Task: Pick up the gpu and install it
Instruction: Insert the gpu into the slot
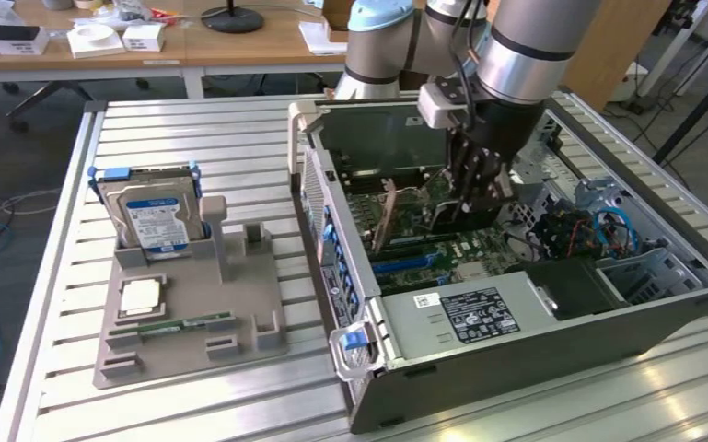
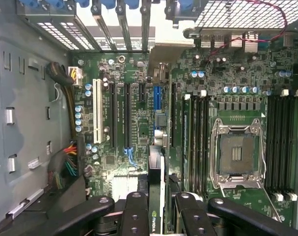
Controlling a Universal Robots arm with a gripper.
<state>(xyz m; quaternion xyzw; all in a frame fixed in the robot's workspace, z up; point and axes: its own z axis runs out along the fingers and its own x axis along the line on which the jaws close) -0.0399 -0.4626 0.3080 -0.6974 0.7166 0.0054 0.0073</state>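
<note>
**Card gripped on edge inside the case**

The gripper (image 1: 467,204) reaches down into the open computer case (image 1: 551,368), low over the motherboard (image 2: 139,129) on the case floor. In the wrist view its two black fingers (image 2: 135,214) pinch the gpu (image 2: 156,177) between them. The card stands on edge, with a green logo on its rim just beside one finger.

The gpu is inside the case, above the row of expansion slots and roughly in line with the blue slot (image 2: 156,96). Whether its lower edge already touches a slot I cannot tell. The CPU socket (image 2: 235,155) lies further along the board, also within the case.

Outside the case, on the exterior view's left, a grey fixture tray (image 1: 181,354) holds a hard drive (image 1: 155,221) standing upright. A green memory stick (image 1: 188,323) stands on its long edge in the same tray.
</note>
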